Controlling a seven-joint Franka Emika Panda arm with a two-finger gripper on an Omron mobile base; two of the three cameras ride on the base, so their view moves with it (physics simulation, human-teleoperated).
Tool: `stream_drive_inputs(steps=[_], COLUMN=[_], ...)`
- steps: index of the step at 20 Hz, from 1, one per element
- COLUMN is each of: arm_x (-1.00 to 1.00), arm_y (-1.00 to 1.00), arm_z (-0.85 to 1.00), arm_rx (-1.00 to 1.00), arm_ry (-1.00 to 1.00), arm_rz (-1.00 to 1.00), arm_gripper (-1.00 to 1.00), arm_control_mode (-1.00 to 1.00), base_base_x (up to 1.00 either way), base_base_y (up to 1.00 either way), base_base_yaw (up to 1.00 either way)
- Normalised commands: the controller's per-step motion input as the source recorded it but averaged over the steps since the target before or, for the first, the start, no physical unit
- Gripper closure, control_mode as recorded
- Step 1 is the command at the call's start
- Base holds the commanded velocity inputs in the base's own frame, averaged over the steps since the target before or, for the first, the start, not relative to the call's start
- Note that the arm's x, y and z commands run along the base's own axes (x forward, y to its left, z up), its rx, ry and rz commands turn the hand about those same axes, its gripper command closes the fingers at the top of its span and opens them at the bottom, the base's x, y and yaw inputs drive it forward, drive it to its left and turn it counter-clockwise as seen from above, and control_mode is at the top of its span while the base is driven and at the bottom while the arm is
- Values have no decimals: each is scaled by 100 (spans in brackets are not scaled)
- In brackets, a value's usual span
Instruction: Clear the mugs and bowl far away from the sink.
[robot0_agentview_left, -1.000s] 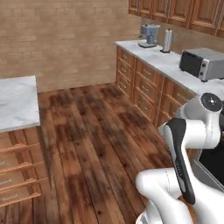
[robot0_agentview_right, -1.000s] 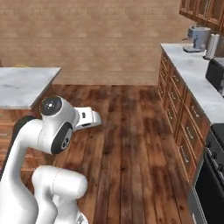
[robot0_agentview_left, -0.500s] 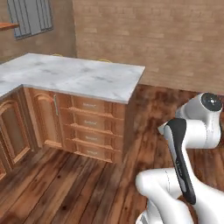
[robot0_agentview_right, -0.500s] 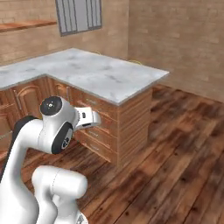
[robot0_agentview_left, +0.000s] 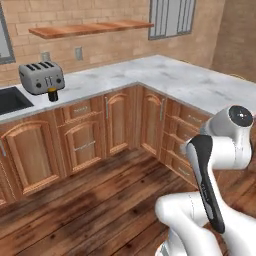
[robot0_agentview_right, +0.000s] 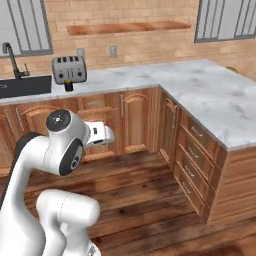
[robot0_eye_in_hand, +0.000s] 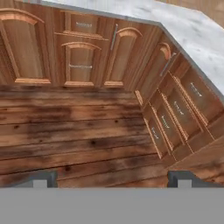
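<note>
The tool (robot0_eye_in_hand: 111, 177) is held wide open with nothing between its tips, and it is pointed down at the wooden floor (robot0_eye_in_hand: 74, 131) in front of the corner cabinets (robot0_eye_in_hand: 131, 57). The sink (robot0_agentview_right: 25, 86) is seen at about 9 o'clock in the right base view, set into the marble surface (robot0_agentview_right: 200, 90), with its black faucet (robot0_agentview_right: 11, 57) rising behind it; its edge is also caught at 9 o'clock in the left base view. A toaster (robot0_agentview_right: 69, 69) is placed just beside it, with a small dark jar (robot0_agentview_right: 68, 86) touching or nearly touching its front. The mugs and the bowl cannot be located from here.

As a judgement, the mugs are expected to be light, rigid and glazed, so slippery; a grip across the rim wall or body would be favoured over the handle. The bowl, being broad and shallow, would best be pinched at its rim, and care would be needed against tipping or chipping.
</note>
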Motion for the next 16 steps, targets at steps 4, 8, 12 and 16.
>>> stream_drive_inputs(steps=[4, 8, 12, 16], arm_x=[0, 0, 0, 0], arm_y=[0, 0, 0, 0], arm_z=[0, 0, 0, 0], arm_rx=[0, 0, 0, 0], arm_ry=[0, 0, 0, 0], arm_rz=[0, 0, 0, 0], arm_gripper=[-100, -100, -100, -100], arm_control_mode=[100, 100, 100, 100], base_base_x=[68, 100, 100, 100], base_base_y=[79, 88, 94, 58], base_base_yaw=[57, 35, 19, 4])
